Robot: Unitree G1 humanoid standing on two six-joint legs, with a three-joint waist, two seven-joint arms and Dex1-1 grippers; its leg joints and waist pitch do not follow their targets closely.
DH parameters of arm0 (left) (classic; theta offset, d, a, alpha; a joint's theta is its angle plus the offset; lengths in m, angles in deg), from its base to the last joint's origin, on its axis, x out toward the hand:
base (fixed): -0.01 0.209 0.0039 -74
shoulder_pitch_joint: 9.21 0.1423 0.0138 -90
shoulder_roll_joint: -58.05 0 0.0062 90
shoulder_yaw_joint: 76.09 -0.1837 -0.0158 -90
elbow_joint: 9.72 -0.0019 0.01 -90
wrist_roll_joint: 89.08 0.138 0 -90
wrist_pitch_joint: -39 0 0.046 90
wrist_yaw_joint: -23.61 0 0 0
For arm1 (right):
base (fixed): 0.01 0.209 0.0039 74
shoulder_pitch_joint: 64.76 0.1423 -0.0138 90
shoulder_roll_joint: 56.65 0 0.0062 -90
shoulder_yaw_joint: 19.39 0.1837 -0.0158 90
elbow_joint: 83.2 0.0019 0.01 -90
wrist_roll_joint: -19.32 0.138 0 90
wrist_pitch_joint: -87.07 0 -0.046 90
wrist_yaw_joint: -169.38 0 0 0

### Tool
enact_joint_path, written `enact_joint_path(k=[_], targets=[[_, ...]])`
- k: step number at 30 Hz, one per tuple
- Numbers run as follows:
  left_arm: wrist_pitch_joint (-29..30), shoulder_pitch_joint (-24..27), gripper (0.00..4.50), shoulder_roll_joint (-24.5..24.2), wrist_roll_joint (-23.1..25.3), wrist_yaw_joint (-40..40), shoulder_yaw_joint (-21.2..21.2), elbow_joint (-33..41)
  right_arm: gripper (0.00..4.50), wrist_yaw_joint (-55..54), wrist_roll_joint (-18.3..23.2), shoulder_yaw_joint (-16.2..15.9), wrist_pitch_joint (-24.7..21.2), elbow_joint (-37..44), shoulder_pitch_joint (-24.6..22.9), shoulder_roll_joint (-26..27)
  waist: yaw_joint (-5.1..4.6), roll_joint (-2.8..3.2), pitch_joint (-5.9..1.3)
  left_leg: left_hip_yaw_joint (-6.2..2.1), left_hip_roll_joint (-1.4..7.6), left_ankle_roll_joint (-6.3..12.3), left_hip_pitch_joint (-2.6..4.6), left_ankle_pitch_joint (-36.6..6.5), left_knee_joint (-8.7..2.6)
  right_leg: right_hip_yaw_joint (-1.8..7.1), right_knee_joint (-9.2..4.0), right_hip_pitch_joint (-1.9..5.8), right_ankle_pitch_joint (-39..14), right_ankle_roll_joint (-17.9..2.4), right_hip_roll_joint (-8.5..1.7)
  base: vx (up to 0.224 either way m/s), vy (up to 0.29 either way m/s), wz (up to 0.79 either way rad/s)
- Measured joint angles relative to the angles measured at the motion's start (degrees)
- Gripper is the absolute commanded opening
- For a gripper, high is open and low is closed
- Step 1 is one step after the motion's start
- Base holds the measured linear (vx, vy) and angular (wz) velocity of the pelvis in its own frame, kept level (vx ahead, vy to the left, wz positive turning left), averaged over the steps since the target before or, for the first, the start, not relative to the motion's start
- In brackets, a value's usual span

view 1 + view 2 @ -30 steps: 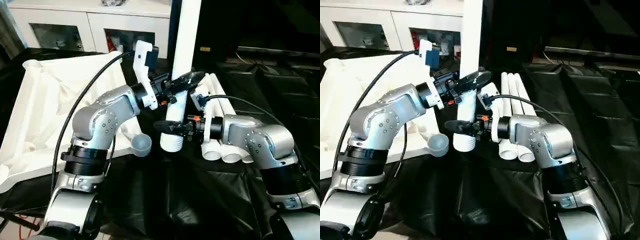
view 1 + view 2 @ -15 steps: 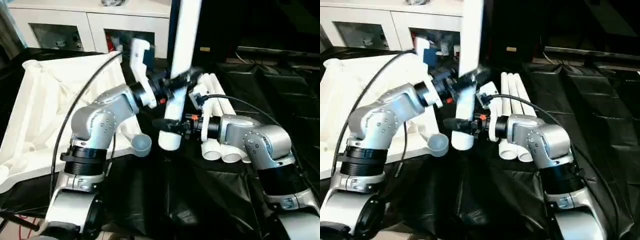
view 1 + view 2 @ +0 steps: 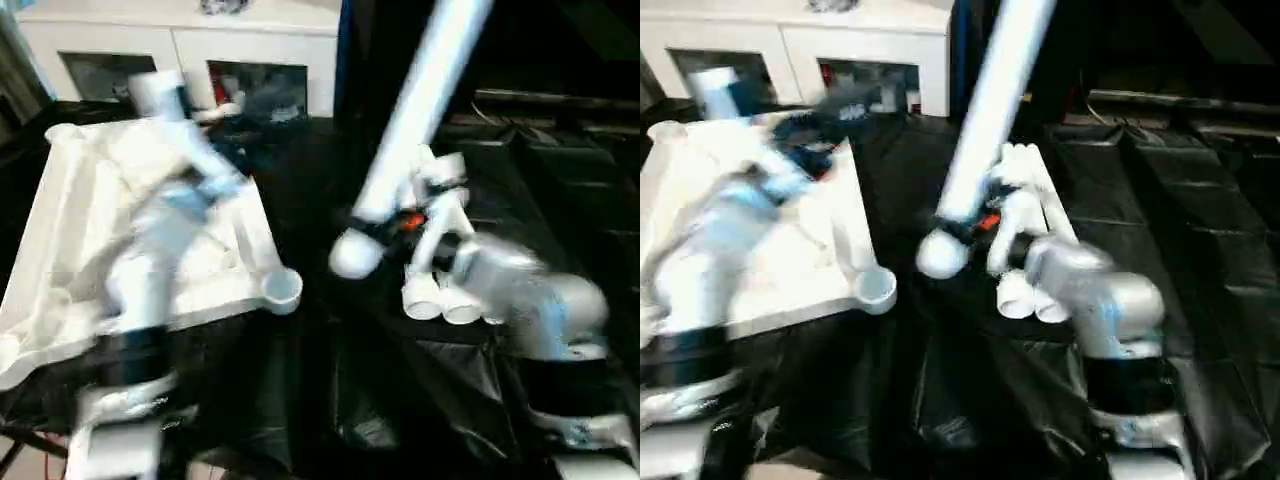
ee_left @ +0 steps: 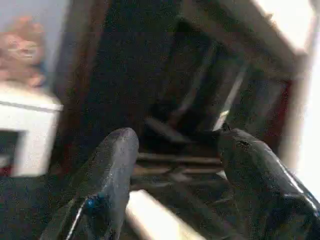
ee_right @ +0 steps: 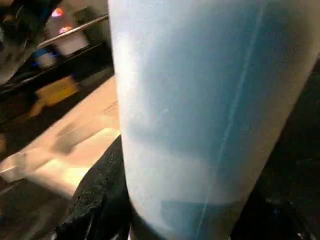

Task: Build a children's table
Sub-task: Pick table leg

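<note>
Leg (image 3: pixel 420 110): light, stiff, smooth tube; slippery, best held low.
Right gripper (image 3: pixel 385 225): jaws pinching leg near its end.
Left gripper (image 4: pixel 175 150): jaws spread, empty.
Socket (image 3: pixel 282 290): on tabletop (image 3: pixel 90 220) corner, near leg's end.

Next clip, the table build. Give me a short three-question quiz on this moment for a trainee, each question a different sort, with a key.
1. True or false: the left gripper is closed on the tilted leg.
2. Which gripper holds the tilted leg? A. left B. right C. both
3. Fill in: the spare legs lie side by side on the black ____.

Key
1. False. In the left wrist view its fingers stand apart with nothing between them.
2. B. The right gripper grips the leg near its lower end; the left arm is over the table top.
3. Sheet.
</note>
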Motion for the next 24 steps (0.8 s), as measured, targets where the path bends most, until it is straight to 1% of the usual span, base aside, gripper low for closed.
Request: enact_joint_path(k=[2, 3, 6, 7, 8, 9, 10, 11, 12, 13, 14, 15, 16, 17, 18, 19, 20, 21, 22, 24], targets=[[-1.3, 3.3, 3.02, -2.1, 4.0, 1.8, -1.4, 1.8, 1.93, -3.4, 1.3, 2.6, -1.7, 1.7, -0.5, 3.1, -0.35, 0.1, -0.06, 0.0, 0.0, 0.0, 0.04, 0.0, -0.03, 0.02, -0.01, 0.0, 0.0, 0.0, 0.01, 0.0, 0.0, 0.0], [-1.9, 4.9, 3.02, -2.6, 6.2, 2.9, -2.0, 1.9, 1.93, -4.4, 2.1, 3.1, -2.7, 2.6, -1.3, 3.9, -0.52, 0.18, -0.02, 0.0, 0.0, 0.0, 0.02, 0.0, -0.03, 0.02, -0.01, 0.0, 0.0, 0.0, 0.01, 0.0, 0.0, 0.0], [-2.8, 7.6, 3.02, -3.9, 9.5, 5.2, -2.5, 2.0, 1.93, -6.5, 2.6, 3.1, -4.0, 2.8, -2.3, 3.9, -0.56, 0.22, 0.0, 0.0, -0.01, 0.0, 0.0, 0.0, -0.01, 0.03, -0.02, 0.0, 0.0, 0.0, 0.01, 0.0, 0.0, 0.0], [-3.3, 8.2, 3.02, -4.3, 10.7, 5.8, -2.7, 2.1, 1.93, -7.3, 2.3, 3.0, -3.9, 2.9, -2.3, 3.9, -0.56, 0.24, 0.02, 0.0, -0.01, -0.01, -0.02, 0.0, -0.01, 0.02, -0.02, -0.01, 0.0, 0.1, 0.0, 0.0, 0.0, 0.0], [-4.2, 9.3, 3.02, -5.1, 12.4, 6.8, -3.3, 2.6, 1.93, -8.9, 0.6, 2.8, -3.0, 3.3, -2.4, 4.3, -0.62, 0.28, -0.01, 0.0, -0.01, -0.01, 0.0, 0.0, -0.01, 0.05, -0.02, -0.01, 0.0, 0.1, 0.0, 0.0, 0.0, 0.0], [-4.6, 11.0, 3.02, -5.5, 14.2, 7.7, -3.8, 3.3, 1.93, -10.8, -1.3, 3.0, -1.1, 3.9, -2.6, 4.7, -0.71, 0.33, -0.03, 0.0, -0.02, -0.01, 0.0, 0.0, -0.02, 0.05, -0.02, 0.0, 0.0, 0.1, 0.0, 0.0, 0.0, 0.0], [-4.6, 12.2, 3.02, -5.5, 15.2, 8.4, -4.1, 3.5, 1.93, -12.1, -2.5, 3.1, 0.1, 4.1, -2.7, 4.8, -0.74, 0.33, -0.02, 0.0, -0.03, -0.02, 0.01, 0.0, -0.02, 0.05, -0.02, 0.0, 0.0, 0.1, 0.0, 0.0, 0.0, 0.0], [-4.6, 13.8, 3.02, -5.3, 16.0, 9.1, -4.3, 4.0, 1.93, -13.6, -4.4, 2.9, 3.1, 4.1, -3.2, 5.3, -0.81, 0.33, -0.03, 0.0, -0.02, -0.02, 0.01, 0.0, -0.04, 0.04, -0.05, -0.01, 0.0, 0.1, 0.0, 0.0, 0.0, 0.0], [-4.7, 16.1, 3.02, -4.3, 16.2, 9.9, -4.4, 5.1, 1.93, -15.7, -7.3, 3.0, 8.2, 4.3, -4.2, 6.5, -0.93, 0.34, -0.02, 0.0, -0.02, -0.02, -0.02, 0.0, -0.04, 0.04, -0.06, -0.01, 0.0, 0.1, 0.0, 0.0, 0.0, 0.0], [-5.0, 18.1, 3.02, -3.4, 16.7, 10.8, -4.4, 6.0, 1.93, -17.6, -9.7, 2.8, 11.6, 4.7, -5.1, 7.0, -1.05, 0.34, -0.02, 0.0, -0.03, -0.02, -0.06, 0.0, -0.05, 0.05, -0.1, -0.04, -0.1, 0.1, 0.0, 0.0, 0.0, 0.0], [-5.2, 19.7, 3.02, -2.9, 17.2, 11.3, -4.6, 6.4, 1.93, -18.8, -11.0, 2.8, 13.4, 5.0, -5.8, 7.0, -1.12, 0.33, -0.02, 0.0, -0.03, -0.02, -0.1, 0.0, -0.05, 0.03, -0.1, -0.06, -0.1, 0.1, 0.0, 0.0, 0.0, 0.0], [-5.7, 21.4, 3.02, -2.0, 17.7, 12.4, -4.5, 7.2, 1.93, -20.0, -11.5, 3.1, 13.6, 6.3, -6.8, 7.2, -1.25, 0.29, -0.03, -0.01, -0.02, -0.01, -0.11, 0.0, -0.07, 0.02, -0.16, -0.06, 0.0, 0.1, 0.0, 0.0, 0.0, 0.0], [-5.9, 21.9, 3.02, -1.5, 17.9, 13.1, -4.5, 7.4, 1.93, -20.7, -11.5, 3.6, 13.3, 7.2, -7.6, 7.6, -1.26, 0.29, -0.03, -0.01, -0.02, 0.0, -0.12, 0.0, -0.08, 0.02, -0.16, -0.06, 0.0, 0.1, 0.01, 0.0, 0.0, 0.0], [-6.1, 22.0, 3.02, -1.1, 18.1, 13.8, -4.5, 7.5, 1.93, -21.6, -11.5, 3.8, 12.3, 8.0, -8.2, 7.6, -1.29, 0.26, -0.03, -0.01, -0.02, -0.01, -0.11, 0.0, -0.08, 0.03, -0.16, -0.06, 0.0, 0.2, 0.01, 0.0, 0.0, 0.0], [-6.6, 22.0, 3.02, -0.5, 18.3, 14.7, -4.5, 8.2, 1.93, -22.8, -11.8, 3.5, 9.5, 9.3, -9.1, 6.7, -1.35, 0.25, -0.03, -0.01, -0.04, -0.01, -0.08, 0.0, -0.09, 0.06, -0.17, -0.05, 0.0, 0.2, 0.01, 0.0, 0.0, 0.0], [-7.0, 22.0, 3.02, -0.3, 18.4, 15.0, -4.5, 8.8, 1.93, -23.4, -11.7, 3.5, 8.2, 9.4, -9.5, 6.5, -1.45, 0.24, -0.04, -0.01, -0.04, -0.01, -0.07, 0.0, -0.08, 0.07, -0.18, -0.04, 0.0, 0.3, 0.01, 0.0, 0.0, 0.0], [-7.4, 22.0, 3.02, 0.0, 18.6, 15.7, -4.5, 9.2, 1.93, -24.3, -11.6, 4.4, 7.4, 9.5, -10.0, 7.4, -1.49, 0.22, -0.05, 0.0, -0.05, -0.01, -0.05, 0.0, -0.09, 0.1, -0.18, -0.04, 0.0, 0.3, 0.01, 0.0, 0.0, 0.0], [-8.1, 22.0, 3.02, 0.4, 19.4, 16.6, -4.8, 9.6, 1.93, -25.6, -10.7, 6.5, 7.2, 9.4, -11.0, 9.4, -1.48, 0.21, -0.05, 0.0, -0.05, -0.01, -0.03, 0.0, -0.11, 0.1, -0.18, -0.04, 0.0, 0.3, 0.01, 0.0, 0.0, 0.0], [-8.1, 22.1, 3.02, 0.4, 19.7, 16.9, -5.2, 9.9, 1.93, -26.0, -10.5, 7.1, 7.3, 9.2, -11.7, 9.8, -1.48, 0.22, -0.05, 0.0, -0.06, -0.01, -0.04, 0.0, -0.11, 0.12, -0.19, -0.05, 0.1, 0.3, 0.01, 0.0, 0.0, 0.0], [-8.4, 23.4, 3.02, 0.5, 20.0, 17.0, -5.8, 11.4, 1.93, -25.9, -10.8, 7.2, 8.5, 8.6, -12.8, 9.1, -1.62, 0.21, -0.05, 0.01, -0.08, -0.01, -0.05, 0.0, -0.1, 0.17, -0.21, -0.05, 0.1, 0.3, 0.0, 0.0, 0.0, 0.0]])
